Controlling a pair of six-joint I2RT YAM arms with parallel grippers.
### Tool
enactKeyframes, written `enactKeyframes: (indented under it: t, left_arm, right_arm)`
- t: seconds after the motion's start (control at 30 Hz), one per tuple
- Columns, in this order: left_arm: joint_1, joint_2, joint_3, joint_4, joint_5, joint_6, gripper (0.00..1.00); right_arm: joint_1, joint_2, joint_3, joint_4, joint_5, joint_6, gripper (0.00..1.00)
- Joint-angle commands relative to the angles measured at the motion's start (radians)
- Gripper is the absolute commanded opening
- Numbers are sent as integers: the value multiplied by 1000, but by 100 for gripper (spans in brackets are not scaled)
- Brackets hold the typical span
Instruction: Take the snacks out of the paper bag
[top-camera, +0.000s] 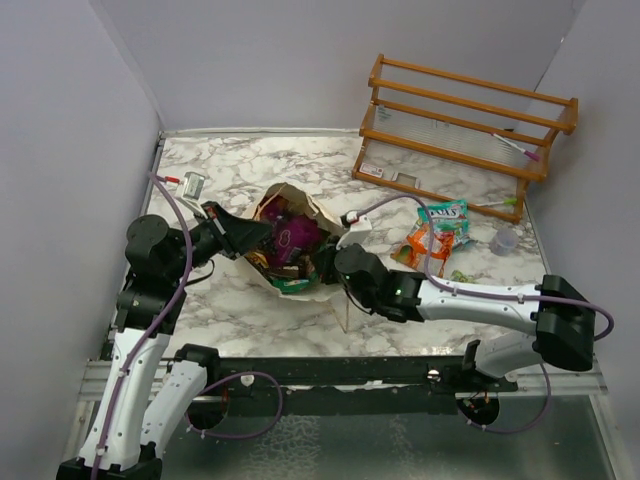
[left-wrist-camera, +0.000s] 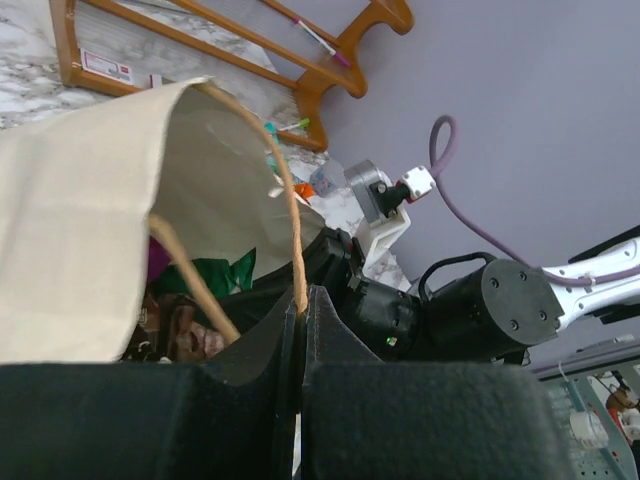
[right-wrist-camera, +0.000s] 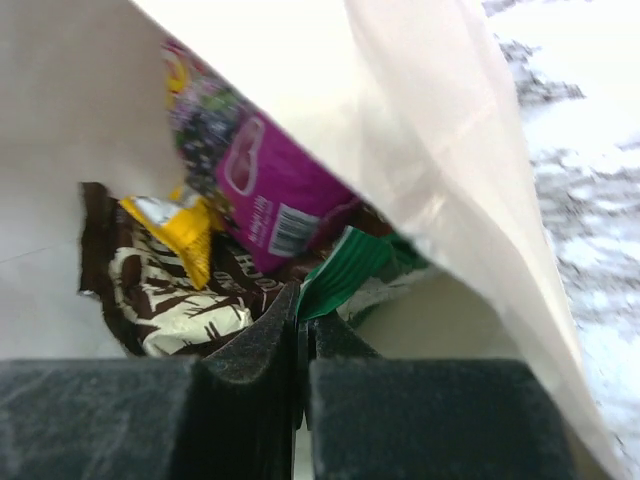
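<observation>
Left gripper (left-wrist-camera: 302, 300): jaws closed on the cord handle (left-wrist-camera: 290, 200) of the bag (left-wrist-camera: 80, 250), which lies mid-table with its mouth open. Right gripper (right-wrist-camera: 300, 302): inside the mouth, jaws closed on a corner of the green packet (right-wrist-camera: 345, 268), with a magenta packet (right-wrist-camera: 275, 195), a brown packet (right-wrist-camera: 170, 295) and a yellow packet (right-wrist-camera: 185, 230) just behind it in the bag. An orange packet (top-camera: 420, 245) and a pale-green packet (top-camera: 447, 215) lie touching on the table (top-camera: 250, 320) to the right of the bag, near the cup (top-camera: 505, 240).

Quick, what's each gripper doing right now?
Left gripper: closed on the cord handle of the paper bag.
Right gripper: closed on the green packet corner, inside the bag.
</observation>
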Motion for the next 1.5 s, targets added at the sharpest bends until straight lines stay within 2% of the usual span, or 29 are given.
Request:
enactKeyframes:
  t: [0.0,0.17,0.3,0.43,0.67,0.97,1.23,1.47]
  left_arm:
    - [-5,-25,-20,125,90,-48,0]
    - [-7,-55,0,159,91,-48,0]
    - [-7,-40,100,-33,-105,36,0]
    - [-7,-3,180,-134,-202,71,0]
    - [-6,47,286,-248,-356,120,0]
    - [-7,80,361,-304,-499,195,0]
    - [-6,66,364,-335,-602,212,0]
    - [-6,62,338,-348,-641,237,0]
  right_arm:
    - [1,40,177,117,3,-55,1]
    - [0,93,299,122,-21,-80,1]
    - [0,140,370,116,-15,-95,1]
    - [0,160,433,115,-25,-93,1]
    - [-1,161,553,117,-34,-127,1]
    - [0,186,690,135,-96,-176,1]
    - [1,154,840,181,-113,-319,1]
    - [1,52,913,187,-78,-546,1]
